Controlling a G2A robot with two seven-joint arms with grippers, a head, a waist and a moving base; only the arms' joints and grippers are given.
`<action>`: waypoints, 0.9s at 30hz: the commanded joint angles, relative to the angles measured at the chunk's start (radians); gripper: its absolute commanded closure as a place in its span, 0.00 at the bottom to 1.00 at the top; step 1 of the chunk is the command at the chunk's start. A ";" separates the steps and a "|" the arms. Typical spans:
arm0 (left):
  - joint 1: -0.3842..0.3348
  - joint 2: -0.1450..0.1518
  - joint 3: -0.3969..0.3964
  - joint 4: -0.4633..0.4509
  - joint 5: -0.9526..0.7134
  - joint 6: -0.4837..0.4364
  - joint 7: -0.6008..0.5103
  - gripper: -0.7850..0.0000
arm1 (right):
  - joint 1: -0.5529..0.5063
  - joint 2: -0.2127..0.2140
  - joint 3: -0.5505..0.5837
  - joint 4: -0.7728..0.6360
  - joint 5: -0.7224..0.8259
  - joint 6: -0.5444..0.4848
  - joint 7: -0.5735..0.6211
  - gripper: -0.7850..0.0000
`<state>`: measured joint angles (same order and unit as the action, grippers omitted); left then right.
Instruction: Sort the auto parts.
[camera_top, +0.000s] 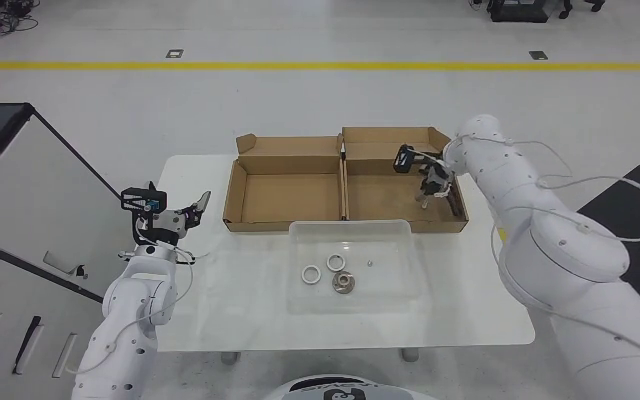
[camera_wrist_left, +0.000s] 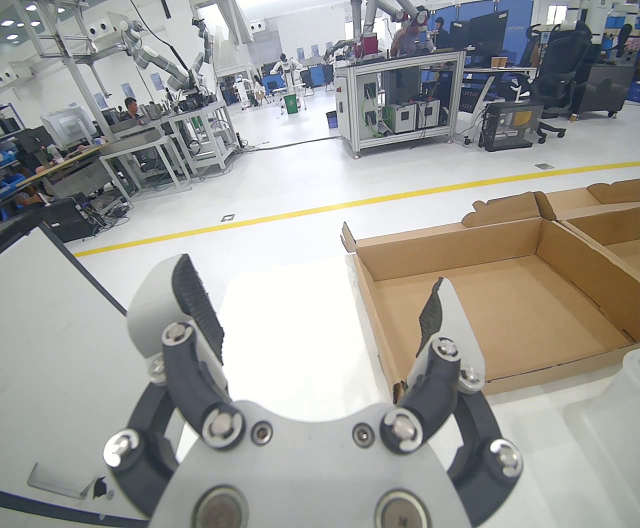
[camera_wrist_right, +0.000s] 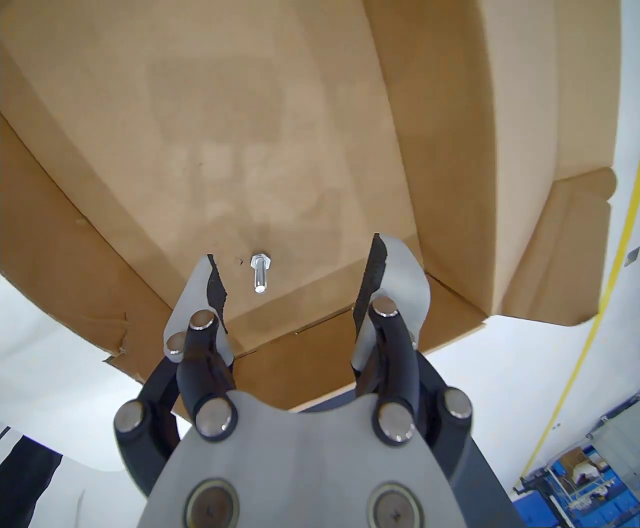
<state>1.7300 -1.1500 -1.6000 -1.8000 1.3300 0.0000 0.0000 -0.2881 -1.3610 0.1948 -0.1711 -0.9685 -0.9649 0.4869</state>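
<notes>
**Item 1, my right pincer** (camera_wrist_right: 294, 248): released, jaws spread wide and gripping nothing. It hangs over the right cardboard box (camera_wrist_right: 260, 125), near that box's right wall.

**Item 2, bolt** (camera_wrist_right: 260, 274): small, silver, hex-headed. It lies flat on the box floor below the gap between my fingers, closer to one finger and touching neither.

**Item 3, left cardboard box** (camera_top: 285, 198): it stands wall to wall with the right one, both set toward the table's far edge. Nothing lies in it.

**Item 4, clear plastic tray** (camera_top: 350, 226): it sits just before the boxes, toward the middle of the table's near edge. It holds two pale rings (camera_top: 312, 273), one gear-like metal piece (camera_top: 343, 283) and a tiny nut-like piece (camera_top: 370, 263).

**Item 5, my left pincer** (camera_wrist_left: 314, 272): released and carrying nothing, held above the table's (camera_top: 470, 300) left edge, well apart from the tray.

**Step in hand:** as I judge it, the bolt's drop-off in the right box, as good as done.

**Next move:** lift the right pincer straight up past the box wall without nudging the bolt. After that, one pincer must drop into the tray for another piece. The rings lie flat, so a jaw will need to catch a rim.
</notes>
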 joint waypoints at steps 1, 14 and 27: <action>0.000 0.000 0.000 0.000 0.000 0.000 0.000 0.00 | 0.012 0.006 0.003 0.003 -0.004 -0.009 -0.038 0.00; 0.000 0.000 0.000 0.000 0.000 0.000 0.000 0.00 | 0.055 0.062 0.013 -0.057 -0.089 -0.043 -0.333 0.00; 0.000 0.000 0.000 0.000 0.000 0.000 0.000 0.00 | 0.054 0.140 0.045 -0.224 -0.123 -0.047 -0.422 0.00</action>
<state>1.7300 -1.1500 -1.6000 -1.8000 1.3300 0.0000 0.0000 -0.2336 -1.2221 0.2388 -0.3927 -1.0931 -1.0123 0.0657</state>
